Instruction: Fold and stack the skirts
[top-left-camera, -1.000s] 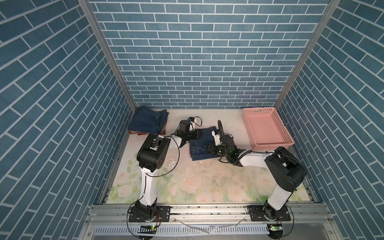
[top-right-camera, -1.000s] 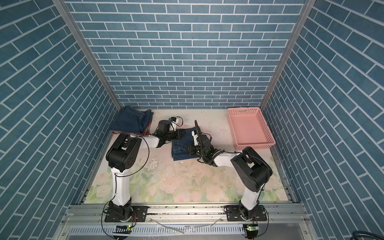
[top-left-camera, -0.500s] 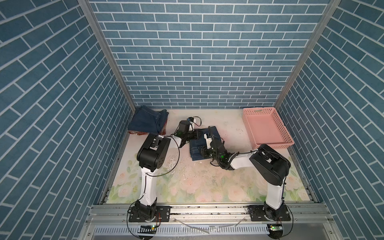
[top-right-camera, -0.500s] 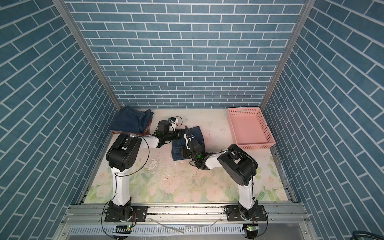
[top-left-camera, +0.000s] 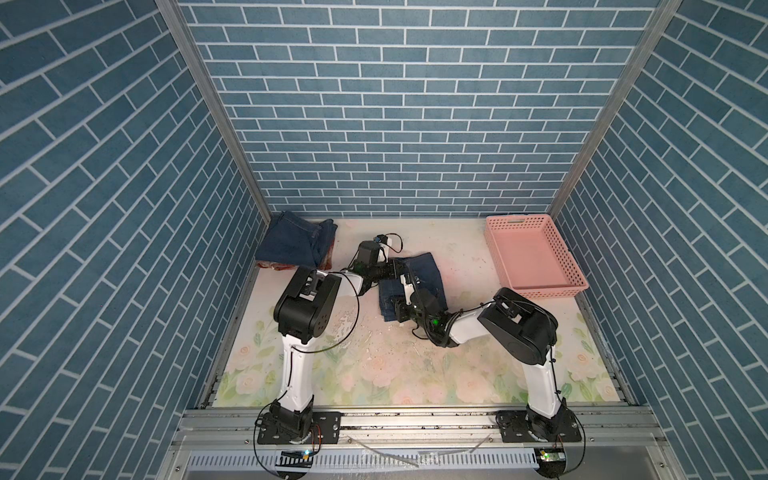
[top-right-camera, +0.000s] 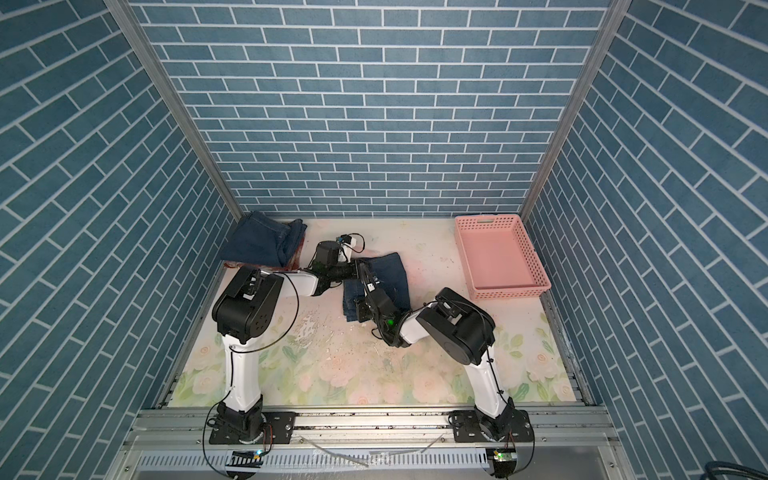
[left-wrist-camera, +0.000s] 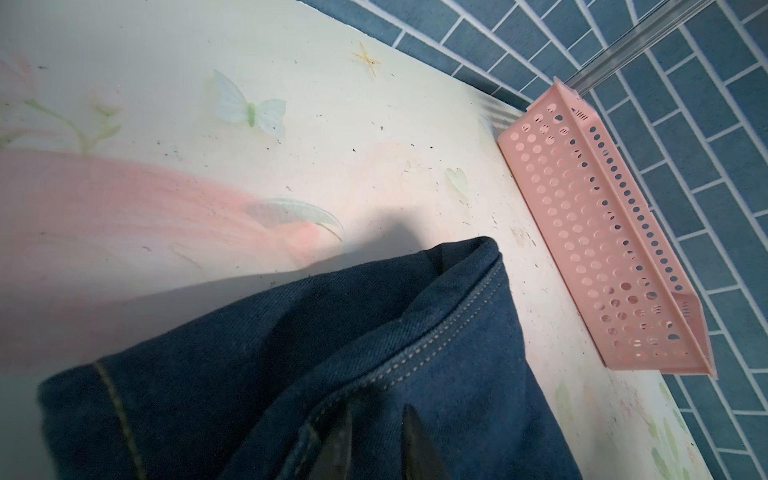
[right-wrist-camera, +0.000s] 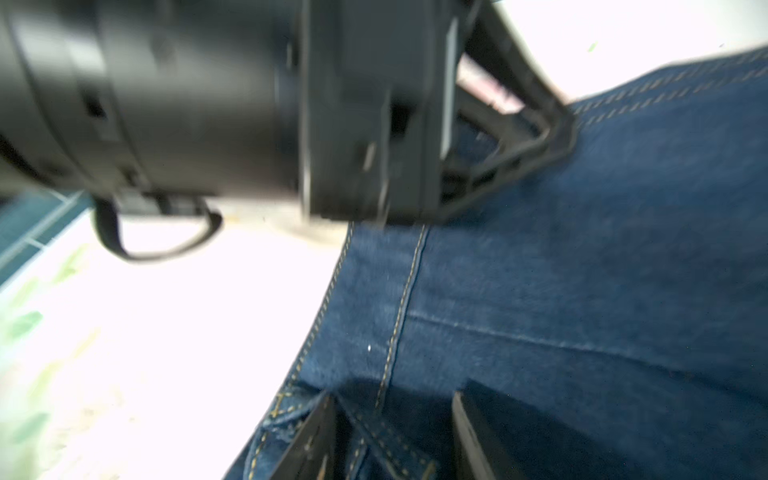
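Left wrist view: the left hand (left-wrist-camera: 378, 415) stands part open on the denim skirt (left-wrist-camera: 291, 332) by its stitched hem, lower frame.
The right hand (right-wrist-camera: 395, 392) straddles bunched stitched denim at frame bottom, grip unclear; thick cloth could slip free, springing the fold open mid-worktop (top-left-camera: 415, 365).

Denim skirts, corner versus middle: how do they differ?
The corner denim skirt lies atop the plaid skirt; the middle denim skirt lies on the table. The left gripper and right gripper are on the middle one; the corner one is untouched. Both: folded dark denim.
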